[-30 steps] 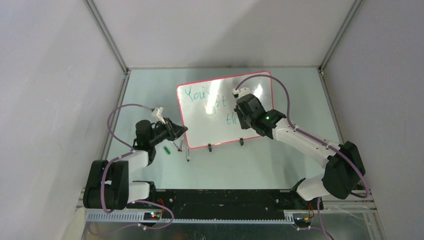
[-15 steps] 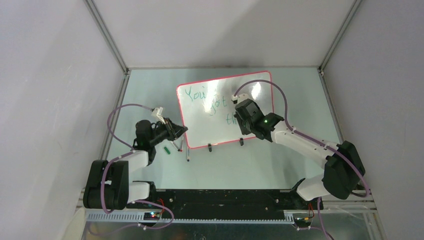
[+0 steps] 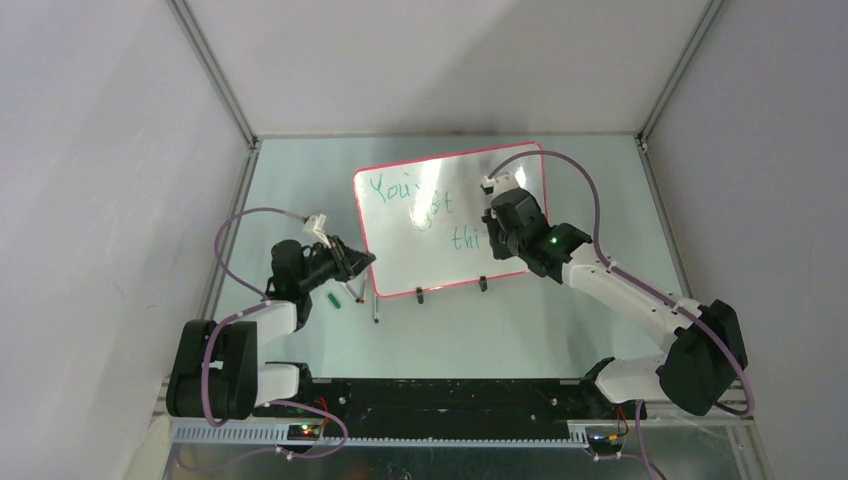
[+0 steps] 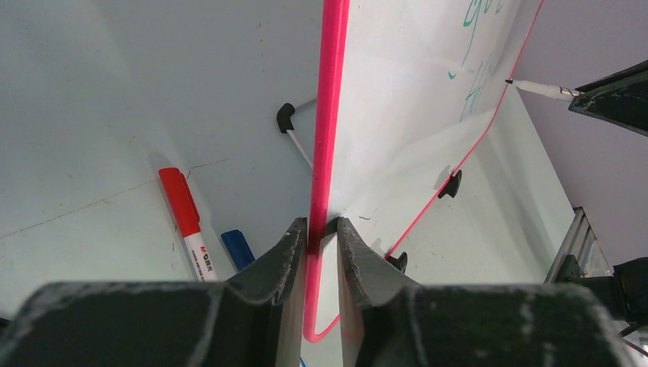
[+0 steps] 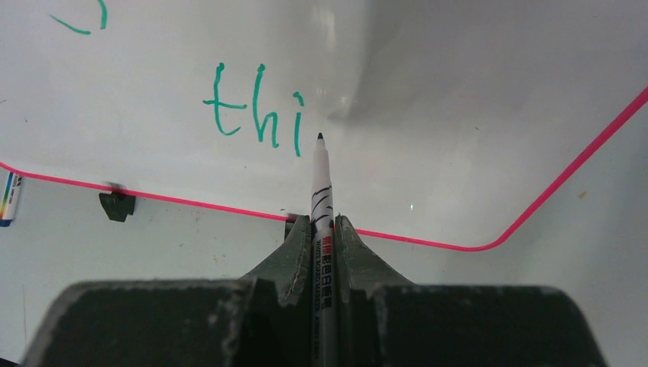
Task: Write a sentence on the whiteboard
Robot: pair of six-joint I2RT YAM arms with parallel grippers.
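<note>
My left claw (image 4: 322, 228) is pinched narrow on the whiteboard (image 4: 397, 99) — the pink rim sits between my pads at the board's near left corner. The board lies mid-table (image 3: 300, 180), toward the far edge. My right claw (image 5: 322, 228) is clamped tight on a marker (image 5: 321, 183), its tip just right of the teal "thi" of the sentence (image 5: 256, 115) — whether it touches, I cannot tell. A red marker (image 4: 183, 210) lies on the table beside my left claw.
</note>
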